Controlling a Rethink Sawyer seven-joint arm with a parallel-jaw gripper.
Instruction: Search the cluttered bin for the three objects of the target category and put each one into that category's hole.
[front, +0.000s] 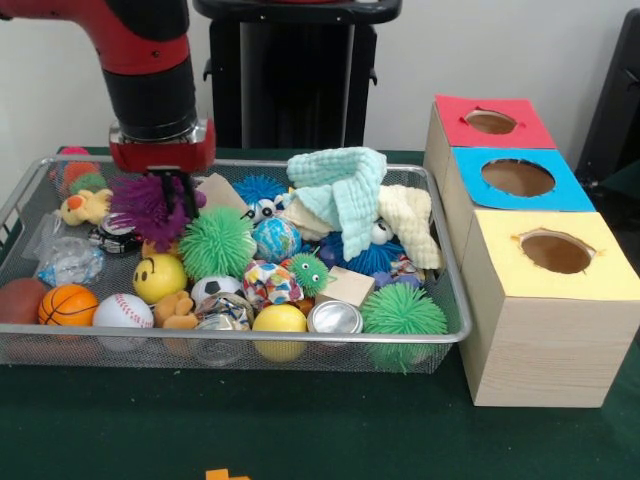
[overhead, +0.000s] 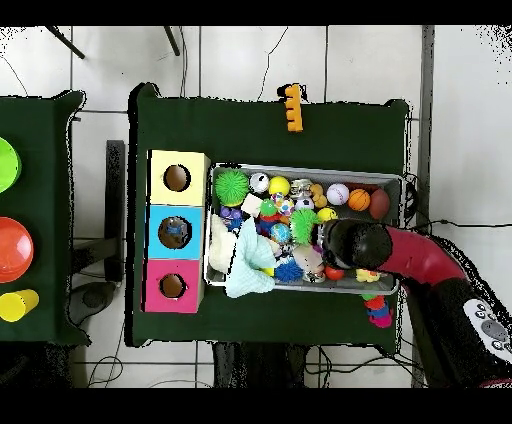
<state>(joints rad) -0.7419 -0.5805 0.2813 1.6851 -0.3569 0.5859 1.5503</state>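
A wire mesh bin (front: 250, 340) holds a heap of toys. My gripper (front: 176, 200) hangs over its left part, its black fingers shut on a purple spiky ball (front: 145, 207). Just right of that sits a green spiky ball (front: 217, 242). Another green spiky ball (front: 402, 312) lies at the front right corner, and a blue one (front: 260, 188) at the back. To the right stand three boxes with a red hole (front: 490, 121), a blue hole (front: 517, 177) and a yellow hole (front: 556, 252). In the overhead view the arm's wrist (overhead: 355, 243) hides the gripper.
The bin also holds a smiley ball (front: 159, 277), a basketball (front: 68, 305), a baseball (front: 123, 311), a tin can (front: 334, 318), a mint cloth (front: 345, 185) and a cream cloth (front: 410, 222). An orange piece (overhead: 293, 107) lies on the green table outside the bin.
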